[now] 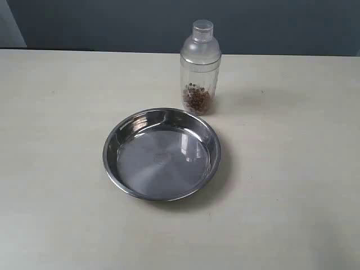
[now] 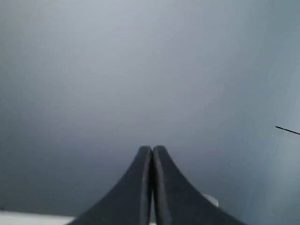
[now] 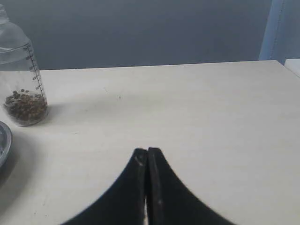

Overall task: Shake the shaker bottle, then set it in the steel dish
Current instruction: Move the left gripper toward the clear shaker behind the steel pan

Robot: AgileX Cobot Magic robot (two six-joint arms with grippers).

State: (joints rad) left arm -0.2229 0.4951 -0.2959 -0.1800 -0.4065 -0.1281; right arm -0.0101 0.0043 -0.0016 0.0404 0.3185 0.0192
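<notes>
The shaker bottle (image 1: 199,68) stands upright on the table just behind the steel dish (image 1: 162,153), with brown bits at its bottom. The dish lies flat and holds nothing. The right wrist view catches the shaker bottle (image 3: 21,84) at one edge and a sliver of the steel dish (image 3: 2,140) beside it. My right gripper (image 3: 147,151) is shut with nothing in it, over bare table well away from the bottle. My left gripper (image 2: 153,148) is shut and empty, facing a grey wall. Neither gripper shows in the exterior view.
The pale table (image 1: 292,169) spreads around both objects. A dark grey wall (image 1: 112,22) runs behind its far edge. In the right wrist view a table corner (image 3: 290,65) and a light blue panel (image 3: 283,28) appear.
</notes>
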